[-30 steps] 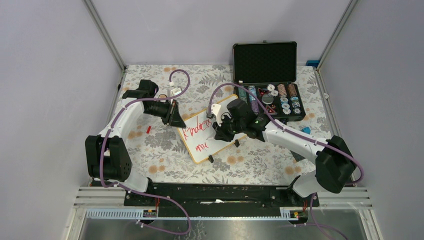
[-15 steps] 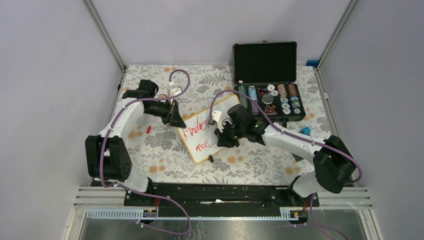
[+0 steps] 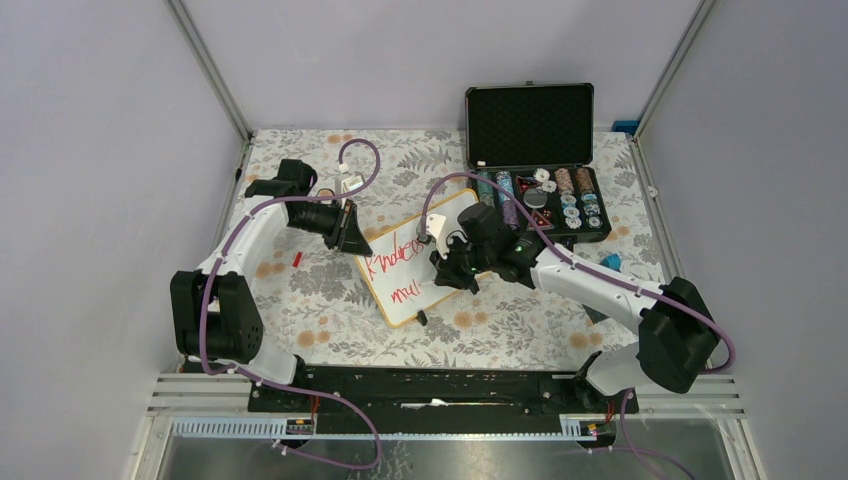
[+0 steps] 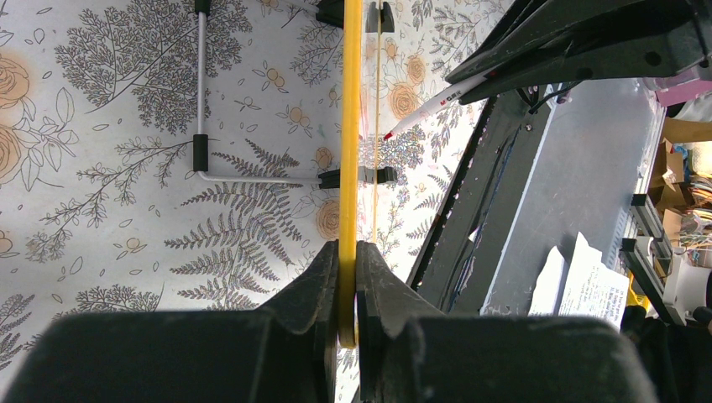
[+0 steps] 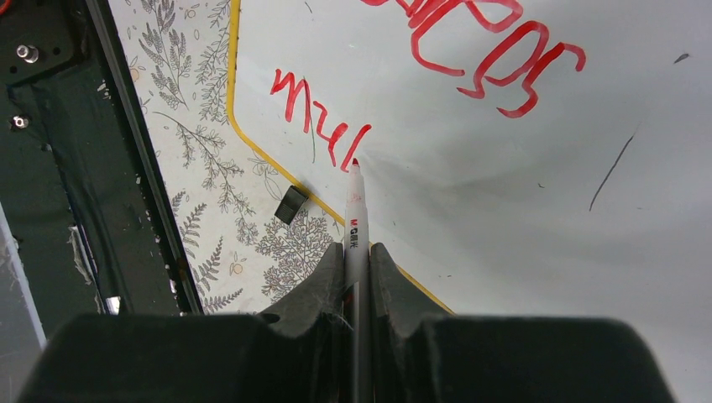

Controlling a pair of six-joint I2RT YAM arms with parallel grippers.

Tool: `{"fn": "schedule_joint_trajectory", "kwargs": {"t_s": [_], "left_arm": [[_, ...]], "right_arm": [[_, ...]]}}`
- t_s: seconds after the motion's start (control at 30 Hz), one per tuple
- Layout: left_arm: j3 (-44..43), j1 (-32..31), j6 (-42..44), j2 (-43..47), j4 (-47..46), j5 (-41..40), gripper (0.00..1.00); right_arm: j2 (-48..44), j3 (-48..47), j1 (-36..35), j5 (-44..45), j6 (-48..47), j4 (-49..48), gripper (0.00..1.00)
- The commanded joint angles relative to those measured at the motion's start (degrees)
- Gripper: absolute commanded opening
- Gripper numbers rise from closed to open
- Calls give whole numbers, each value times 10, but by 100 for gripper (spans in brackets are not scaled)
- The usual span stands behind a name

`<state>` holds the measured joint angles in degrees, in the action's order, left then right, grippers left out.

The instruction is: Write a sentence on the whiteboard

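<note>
The whiteboard (image 3: 402, 312) lies tilted on the flowered table, its yellow rim (image 4: 350, 126) seen edge-on in the left wrist view. My left gripper (image 3: 352, 240) (image 4: 348, 252) is shut on that rim at the board's upper left corner. The sentence (image 3: 395, 254) is red lettering in two lines; the lower line reads "mul" (image 5: 323, 126), below the upper line's letters (image 5: 479, 50). My right gripper (image 3: 447, 272) (image 5: 357, 252) is shut on a white marker (image 5: 354, 210) (image 4: 428, 105). Its red tip rests on the whiteboard (image 5: 504, 210) just after the "l".
An open black case (image 3: 530, 125) with poker chips (image 3: 570, 195) stands at the back right, close behind the right arm. A small red piece (image 3: 298, 258) lies left of the board, a blue item (image 3: 612, 260) to its right. The board's black foot (image 5: 291, 204) and wire stand (image 4: 201, 126) show underneath.
The right gripper moved the marker down and slightly right along the lower line, which grew from "mu" to "mul". The left gripper kept its hold on the rim without moving.
</note>
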<state>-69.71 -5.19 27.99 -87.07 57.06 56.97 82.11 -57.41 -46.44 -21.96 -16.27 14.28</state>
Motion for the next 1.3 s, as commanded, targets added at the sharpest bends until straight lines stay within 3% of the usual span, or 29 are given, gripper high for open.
{"fn": "schedule_joint_trajectory", "kwargs": {"t_s": [0.0,0.87,1.27], "left_arm": [[0,-14,20,-1,-12,-23,0],[-3,-14,19,-6,-12,-21,0],[-4,-17,19,-8,-12,-25,0]], "right_arm": [[-9,-25,2,-3,-3,-8,0],[-9,-9,28,28,-11,-11,0],[-16,-24,29,-33,-11,-9,0]]}}
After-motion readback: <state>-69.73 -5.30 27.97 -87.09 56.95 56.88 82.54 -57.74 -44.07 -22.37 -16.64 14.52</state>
